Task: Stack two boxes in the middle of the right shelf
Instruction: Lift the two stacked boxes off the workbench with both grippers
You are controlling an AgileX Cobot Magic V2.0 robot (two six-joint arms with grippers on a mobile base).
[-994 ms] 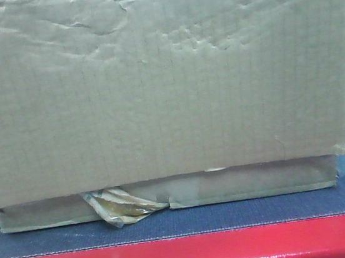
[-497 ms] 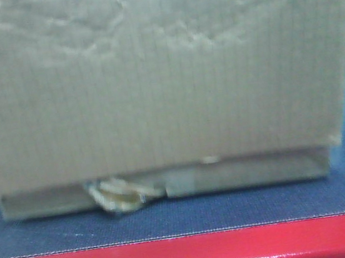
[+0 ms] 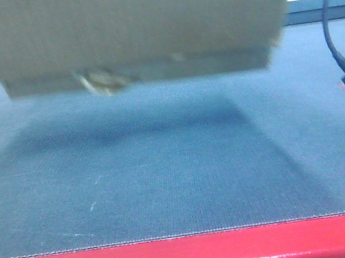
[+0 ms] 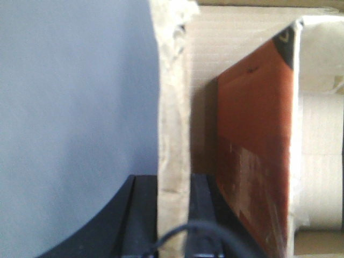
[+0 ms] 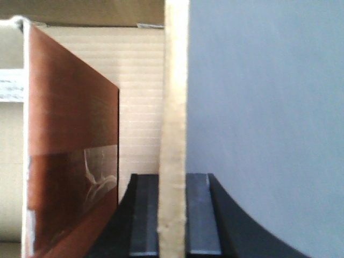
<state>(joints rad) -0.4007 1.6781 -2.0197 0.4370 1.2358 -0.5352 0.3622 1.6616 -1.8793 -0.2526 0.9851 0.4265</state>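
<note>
Clamping tall box walls: left pincer, right pincer.

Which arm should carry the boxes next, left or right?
Neither alone, probably. The left tool pinches one wall of the tall box, the right tool pinches another, and the box hangs above the grey platform. Both are equally placed.
</note>
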